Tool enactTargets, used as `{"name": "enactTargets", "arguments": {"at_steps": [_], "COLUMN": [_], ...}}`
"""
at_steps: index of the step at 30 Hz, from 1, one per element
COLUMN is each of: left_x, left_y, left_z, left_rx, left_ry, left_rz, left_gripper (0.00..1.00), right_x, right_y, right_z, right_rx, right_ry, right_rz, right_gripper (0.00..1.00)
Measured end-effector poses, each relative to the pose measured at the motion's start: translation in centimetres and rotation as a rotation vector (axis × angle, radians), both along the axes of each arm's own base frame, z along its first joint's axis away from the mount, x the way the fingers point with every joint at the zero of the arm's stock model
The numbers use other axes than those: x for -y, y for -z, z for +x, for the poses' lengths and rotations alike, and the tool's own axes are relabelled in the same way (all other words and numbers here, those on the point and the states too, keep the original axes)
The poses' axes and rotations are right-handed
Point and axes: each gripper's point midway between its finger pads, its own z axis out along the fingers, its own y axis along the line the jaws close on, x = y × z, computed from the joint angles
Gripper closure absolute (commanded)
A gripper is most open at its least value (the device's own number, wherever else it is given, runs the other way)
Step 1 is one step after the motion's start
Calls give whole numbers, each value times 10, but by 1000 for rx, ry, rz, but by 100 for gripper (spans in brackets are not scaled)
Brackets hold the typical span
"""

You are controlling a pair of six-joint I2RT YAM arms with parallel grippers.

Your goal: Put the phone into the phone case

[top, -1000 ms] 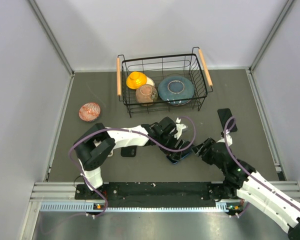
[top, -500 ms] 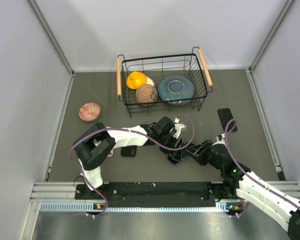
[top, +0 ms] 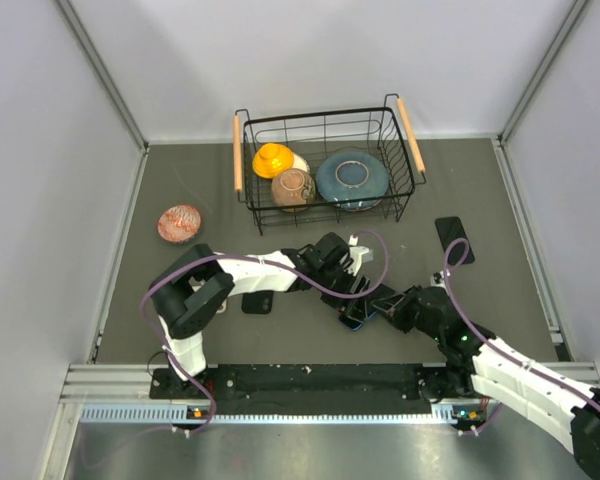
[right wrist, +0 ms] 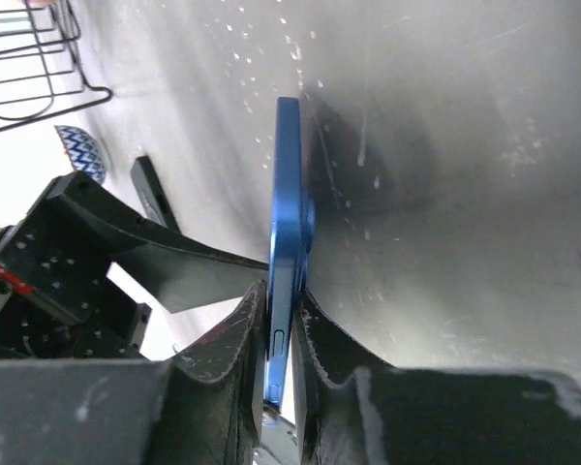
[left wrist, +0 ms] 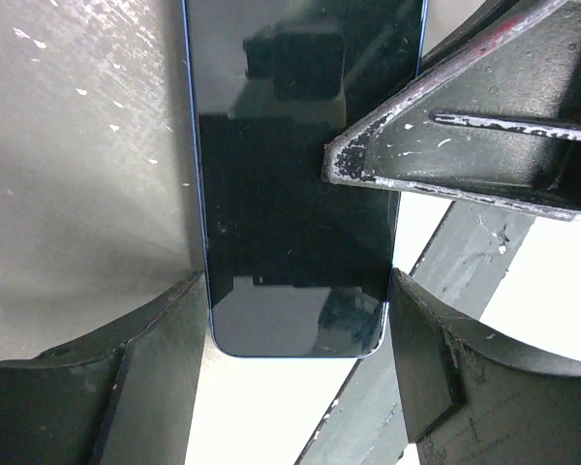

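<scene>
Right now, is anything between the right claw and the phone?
Nothing visible. The right claw pinches the phone front to back, while the left claw grips it across its width.

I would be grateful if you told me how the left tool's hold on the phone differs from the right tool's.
The left tool stands wide, its fingers against the two long edges of the phone. The right tool is nearly closed. The left tool spans the phone's width, while the right tool pinches its thin thickness, face to back. Both grip the same phone at once.
</scene>
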Motion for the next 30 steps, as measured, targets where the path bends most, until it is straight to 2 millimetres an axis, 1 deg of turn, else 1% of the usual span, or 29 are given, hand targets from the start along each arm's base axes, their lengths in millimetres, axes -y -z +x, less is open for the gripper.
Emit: {"name": "enactTargets", "arguments": {"at_steps": [1, 2, 3, 4, 8, 10, 12, 15, 19, 21, 25, 27, 30], "left_x": [0, 0, 0, 0, -4, -11, -25, -52, -108, -140, -190, -209, -231], "left_y": [0, 0, 0, 0, -4, -4, -3, 1, 2, -4, -24, -30, -25], "left_z": [0, 0, 1, 1, 5, 8, 17, 33, 59, 73, 92, 98, 103], "left_rx": [-1, -3, -4, -5, -5, -3, 11, 47, 133, 185, 283, 303, 292], "left_ry": [-3, -5, -8, -11, -42, -65, -113, -207, -376, -469, -622, -681, -742], "left_rz": [0, 0, -1, -1, 2, 21, 68, 175, 374, 467, 586, 628, 683], "left_gripper": [36, 29, 10, 1, 1, 1, 2, 2, 1, 1, 1, 1, 1], "right_x": [0, -1, -1, -1, 3, 5, 6, 8, 10, 10, 11, 11, 11], "right_y": [0, -2, -3, -3, -2, -2, -2, -3, -5, -6, -7, -8, -10], "right_z": [0, 1, 1, 1, 1, 0, 0, 0, -1, 0, -1, 0, 0], "right_rx": [-2, 4, 9, 12, 35, 47, 59, 76, 102, 117, 130, 139, 147], "right_ry": [2, 4, 1, 1, -9, -14, -18, -28, -41, -50, -60, -66, -74], "right_rz": [2, 9, 8, 7, -27, -40, -53, -69, -87, -99, -115, -123, -134], "right_gripper": [93, 96, 99, 100, 100, 100, 100, 100, 100, 100, 100, 100, 100]}}
